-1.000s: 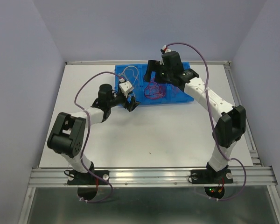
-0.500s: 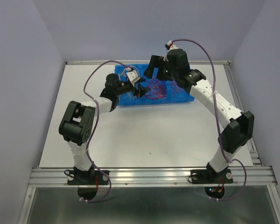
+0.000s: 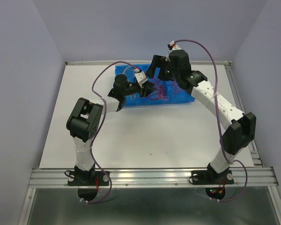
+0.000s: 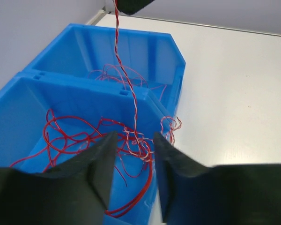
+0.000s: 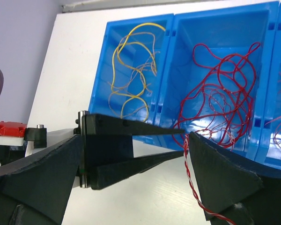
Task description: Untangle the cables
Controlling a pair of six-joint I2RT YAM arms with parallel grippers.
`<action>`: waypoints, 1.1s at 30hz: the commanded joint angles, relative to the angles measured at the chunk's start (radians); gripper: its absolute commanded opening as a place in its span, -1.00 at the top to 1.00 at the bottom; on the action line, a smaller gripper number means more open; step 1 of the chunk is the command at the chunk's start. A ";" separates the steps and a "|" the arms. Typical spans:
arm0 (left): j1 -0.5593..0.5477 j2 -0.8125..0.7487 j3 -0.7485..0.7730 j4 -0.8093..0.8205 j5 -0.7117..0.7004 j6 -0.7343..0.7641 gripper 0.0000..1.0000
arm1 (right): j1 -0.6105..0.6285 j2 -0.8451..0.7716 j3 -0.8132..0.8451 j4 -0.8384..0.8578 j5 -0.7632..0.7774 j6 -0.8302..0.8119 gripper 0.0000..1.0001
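Observation:
The cables lie in a blue bin (image 3: 183, 95). Thin red cables (image 4: 79, 136) are tangled in the near compartment, and a red-and-white twisted cable (image 4: 124, 75) rises from that tangle up to a finger of my right gripper (image 3: 155, 75). In the right wrist view, this twisted cable (image 5: 193, 185) runs along my right finger (image 5: 225, 173). Yellow cables (image 5: 131, 61) fill another compartment. My left gripper (image 4: 133, 152) hovers at the bin's edge, its jaws narrowly apart around the knot of the tangle. My right gripper (image 5: 136, 138) is wide open above the bin.
The bin (image 5: 170, 61) has several compartments side by side and sits at the back of the white table (image 3: 154, 136). Purple arm cables (image 3: 103, 77) loop above the table. Light walls enclose the table on three sides.
My left arm has swung from in front of the bin to its edge, and its jaws have narrowed around the tangle. The right gripper rose slightly, then held still.

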 commanded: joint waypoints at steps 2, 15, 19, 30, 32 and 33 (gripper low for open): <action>-0.027 0.017 0.107 -0.004 -0.034 -0.006 0.44 | 0.005 -0.040 -0.014 0.064 -0.020 0.011 -1.00; -0.034 0.005 0.107 -0.029 -0.002 0.003 0.16 | 0.005 -0.045 -0.016 0.075 -0.028 0.014 -1.00; -0.036 0.005 0.096 0.008 0.000 -0.052 0.08 | 0.006 -0.051 -0.020 0.081 -0.031 0.017 -1.00; -0.016 -0.070 -0.027 0.212 -0.052 -0.171 -0.10 | 0.005 -0.083 -0.077 0.130 0.044 0.042 -1.00; -0.016 -0.074 -0.033 0.222 -0.046 -0.186 -0.19 | 0.005 -0.084 -0.078 0.138 0.041 0.056 -1.00; -0.017 -0.072 -0.038 0.236 -0.046 -0.194 -0.23 | 0.006 -0.087 -0.080 0.144 0.040 0.057 -1.00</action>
